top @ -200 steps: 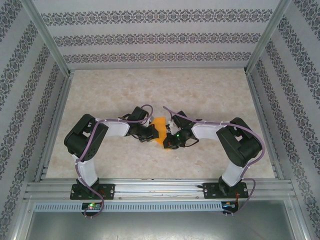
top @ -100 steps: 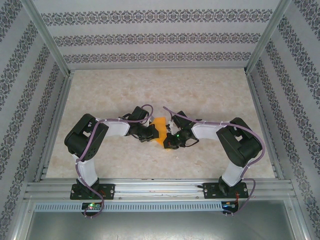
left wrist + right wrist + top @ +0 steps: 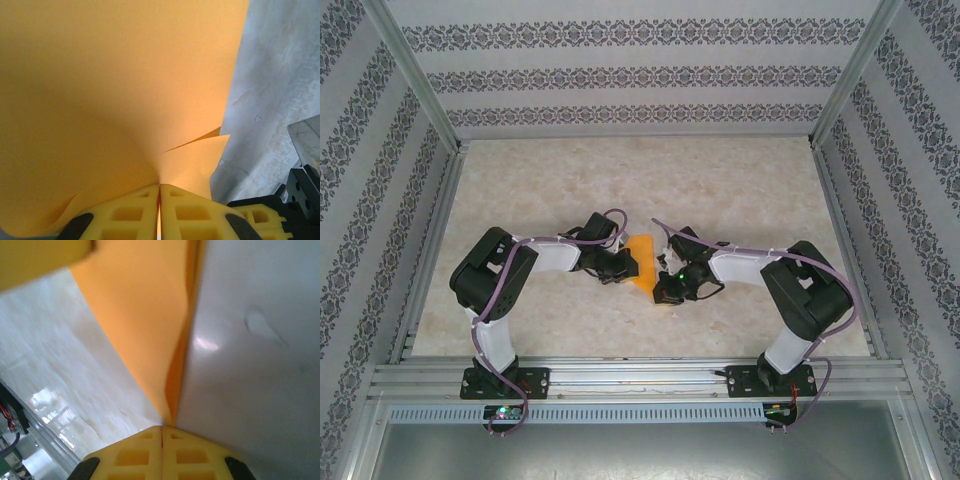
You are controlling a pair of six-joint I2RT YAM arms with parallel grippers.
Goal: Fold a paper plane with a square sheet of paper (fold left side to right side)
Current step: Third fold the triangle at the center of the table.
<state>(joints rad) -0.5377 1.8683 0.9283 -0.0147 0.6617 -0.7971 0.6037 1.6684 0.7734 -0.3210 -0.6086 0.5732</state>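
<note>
The square sheet of paper [image 3: 642,260] is orange and folded into a narrow strip, held between both grippers at the table's middle. Whether it has a paper plane's outline cannot be made out. My left gripper [image 3: 624,266] is on its left side. In the left wrist view its yellow fingers [image 3: 135,212] are shut on the paper [image 3: 115,90], which fans out in two layers above them. My right gripper [image 3: 663,290] sits at the paper's near right end. Its jaws [image 3: 161,428] are shut on the pointed corner of the paper [image 3: 145,315].
The marble-patterned table [image 3: 620,180] is boxed in by patterned walls and an aluminium frame [image 3: 620,380] along the near edge. The right gripper's black and yellow body [image 3: 280,215] shows close at the lower right of the left wrist view.
The right arm has shifted a little toward the near edge and to the right, sliding along the paper to its near end. The left arm has not moved.
</note>
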